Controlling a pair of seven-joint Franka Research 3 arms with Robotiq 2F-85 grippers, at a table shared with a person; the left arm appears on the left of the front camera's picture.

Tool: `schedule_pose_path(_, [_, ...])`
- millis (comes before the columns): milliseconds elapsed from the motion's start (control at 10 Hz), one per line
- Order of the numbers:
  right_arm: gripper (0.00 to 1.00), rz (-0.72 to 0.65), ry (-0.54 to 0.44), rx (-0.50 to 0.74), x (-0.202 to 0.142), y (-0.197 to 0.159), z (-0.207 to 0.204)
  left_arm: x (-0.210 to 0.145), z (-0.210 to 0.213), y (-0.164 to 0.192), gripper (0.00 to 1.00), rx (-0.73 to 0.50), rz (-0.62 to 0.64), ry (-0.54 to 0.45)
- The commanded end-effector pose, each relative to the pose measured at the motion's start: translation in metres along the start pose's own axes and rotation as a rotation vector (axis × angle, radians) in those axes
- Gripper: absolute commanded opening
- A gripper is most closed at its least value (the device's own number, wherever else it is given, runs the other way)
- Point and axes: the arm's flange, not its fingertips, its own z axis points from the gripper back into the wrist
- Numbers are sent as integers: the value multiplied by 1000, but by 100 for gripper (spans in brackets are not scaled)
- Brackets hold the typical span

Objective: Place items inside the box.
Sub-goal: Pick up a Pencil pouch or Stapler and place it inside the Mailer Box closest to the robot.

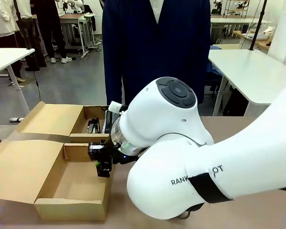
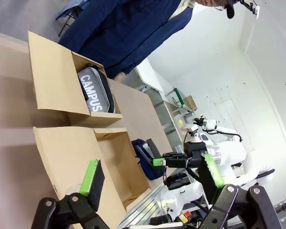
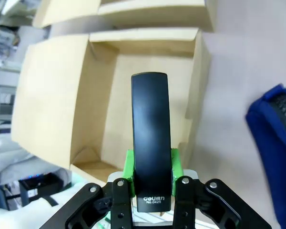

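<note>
Stapler (image 3: pixel 150 119), black, is clamped between the green pads of the right claw (image 3: pixel 152 164), gripped near its back end with its length pointing away from the wrist. It hangs over the bare near compartment of the box (image 3: pixel 52 95), not touching the cardboard floor. From the front, the right arm reaches across the middle and its claw (image 1: pixel 102 167) sits just inside the right wall of that compartment, low over the box (image 1: pixel 71 202), whose flaps lie spread to the left.

In the left wrist view, the grey case (image 2: pixel 93 93), printed CAMPUS, stands on edge in the far compartment of the box (image 2: pixel 52 71). The navy case (image 2: pixel 144 155) lies on the counter just beside the box's outer wall, close to the right claw (image 2: pixel 162 161). The right wrist view catches the same navy case (image 3: pixel 274 124) at its right edge, outside the box.

The left claw (image 2: pixel 150 164) has its jaws wide apart with nothing between them, up above the counter (image 1: pixel 229 125). A person in a dark blue coat (image 1: pixel 152 43) stands at the far side.
</note>
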Motion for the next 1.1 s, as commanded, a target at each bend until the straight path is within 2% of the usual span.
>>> schedule_pose_path(0, [33, -12, 4, -7, 4, 40, -28, 1, -1, 0, 100, -20, -21, -19])
schedule_pose_path(200, [33, -9, -21, -15, 9, 43, -36, 1, -1, 0, 100, -20, -21, -19])
schedule_pose_path(900, [33, 12, 34, -46, 20, 54, -65, 1, -1, 0, 100, -20, -21, -19])
schedule_pose_path(1000, [85, 18, 46, -48, 19, 54, -65, 1, -1, 0, 100, -20, -21, -19])
